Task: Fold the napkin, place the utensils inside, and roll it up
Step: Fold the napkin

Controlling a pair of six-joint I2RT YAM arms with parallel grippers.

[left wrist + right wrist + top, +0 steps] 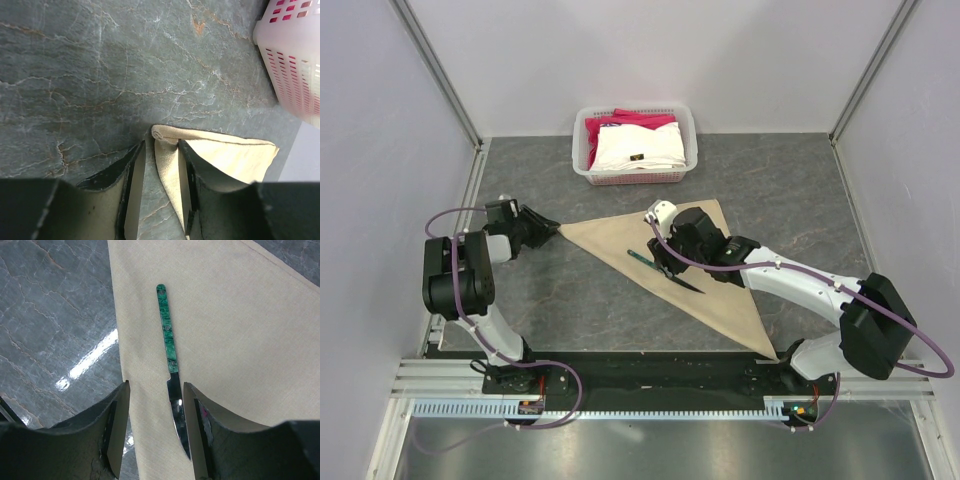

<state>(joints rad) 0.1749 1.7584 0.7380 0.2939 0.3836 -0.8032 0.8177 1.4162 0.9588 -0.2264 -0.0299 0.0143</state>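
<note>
The napkin [720, 280] is laid as a triangle from the near edge of the table [800, 190] toward its middle. On it the knife [169, 335] is found, its blade below the parted jaws of the right gripper [155, 385]. The napkin's left corner is straddled, unpinched, by the spread left gripper [161, 142].

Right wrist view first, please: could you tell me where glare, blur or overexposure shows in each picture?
Right wrist: a bright glare streak on the table left of the napkin; the knife is sharp, the right gripper's fingers soft. Left wrist: the white basket looks washed out, the left gripper's fingers dark and blurred. Top external: even light, soft shadows.
</note>
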